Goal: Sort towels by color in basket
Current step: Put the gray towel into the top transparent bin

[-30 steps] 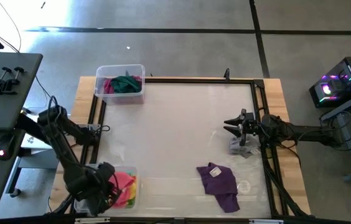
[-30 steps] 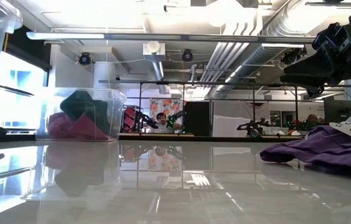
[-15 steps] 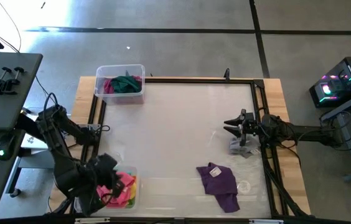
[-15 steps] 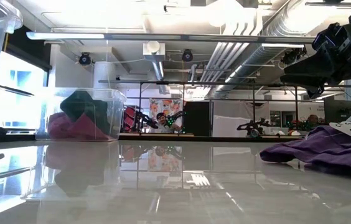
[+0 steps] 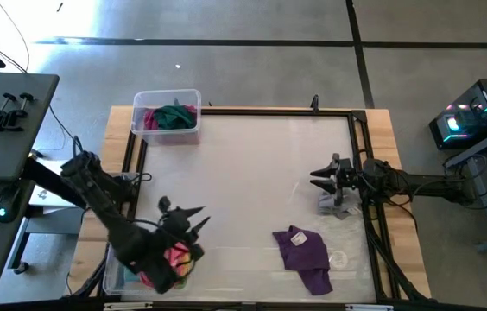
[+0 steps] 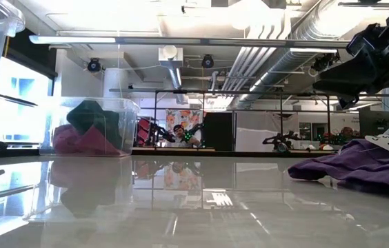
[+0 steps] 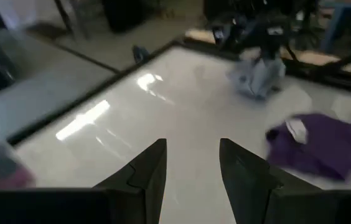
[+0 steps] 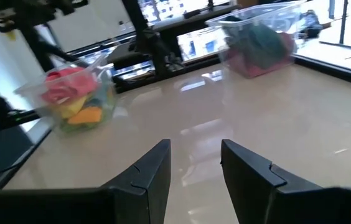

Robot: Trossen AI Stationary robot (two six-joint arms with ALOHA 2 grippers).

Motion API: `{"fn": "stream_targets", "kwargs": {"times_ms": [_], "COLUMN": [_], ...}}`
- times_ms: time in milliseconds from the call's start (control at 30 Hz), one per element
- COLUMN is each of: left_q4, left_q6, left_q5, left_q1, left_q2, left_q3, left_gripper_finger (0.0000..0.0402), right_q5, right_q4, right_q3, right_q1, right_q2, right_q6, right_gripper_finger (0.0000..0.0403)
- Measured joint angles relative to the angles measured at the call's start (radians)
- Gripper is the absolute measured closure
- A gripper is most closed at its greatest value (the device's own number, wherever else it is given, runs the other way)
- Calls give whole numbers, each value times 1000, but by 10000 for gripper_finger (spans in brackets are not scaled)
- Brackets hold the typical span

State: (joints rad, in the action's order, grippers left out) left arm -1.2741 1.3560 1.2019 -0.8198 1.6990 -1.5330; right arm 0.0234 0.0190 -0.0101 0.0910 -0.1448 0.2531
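Observation:
A purple towel (image 5: 304,254) lies spread flat near the table's near right; it also shows in the low view (image 6: 360,169) and the left wrist view (image 7: 318,146). A grey towel (image 5: 333,206) lies crumpled by the right edge, under my right arm, and also shows as a grey heap (image 7: 259,78). My right gripper (image 5: 321,179) is open and hovers just left of the grey towel, touching nothing. My left gripper (image 5: 187,216) is open, above the table beside the near-left bin, pointing toward the table's far right. Its fingers (image 7: 191,168) hold nothing.
A clear bin (image 5: 167,115) at the far left corner holds green and magenta towels (image 6: 91,127). A second clear bin (image 5: 173,259) at the near left holds pink, yellow and orange towels (image 8: 76,93). A black frame (image 5: 360,155) borders the white tabletop.
My left gripper has risen from over the near-left bin and swung toward the table's right, turning to point across the table toward its far right. The towels have stayed where they were.

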Motion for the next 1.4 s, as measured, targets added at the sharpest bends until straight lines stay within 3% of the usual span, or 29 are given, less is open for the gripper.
{"fn": "stream_targets", "kwargs": {"times_ms": [133,233,333,567,800,933,1100,1400], "left_q4": [22,141,381,1069,1486,1687,1834,1939], "left_q6": [-60,-119,-299,-890,-1195,-1291,-1327,-1313], "left_q5": [-26,-67,-137,-413,-653,-745,-947,-958], "left_q1": [62,104,147,288,452,528,598,632], "left_q2": [64,98,112,112,112,113,146,245], "left_q3": [1,37,104,265,368,427,461,463], "left_gripper_finger": [269,269,275,305,328,333,343,359], "right_q5": [23,23,23,11,39,65,65,115], "right_q4": [1,1,3,6,7,8,8,41], "right_q3": [0,0,0,0,0,0,0,0], "right_q1": [0,0,0,0,0,0,-2,-70], "right_q2": [0,0,0,0,0,0,0,0], "right_q6": [0,0,-6,-7,3,0,18,11], "right_gripper_finger": [265,265,265,265,265,265,265,265]}}
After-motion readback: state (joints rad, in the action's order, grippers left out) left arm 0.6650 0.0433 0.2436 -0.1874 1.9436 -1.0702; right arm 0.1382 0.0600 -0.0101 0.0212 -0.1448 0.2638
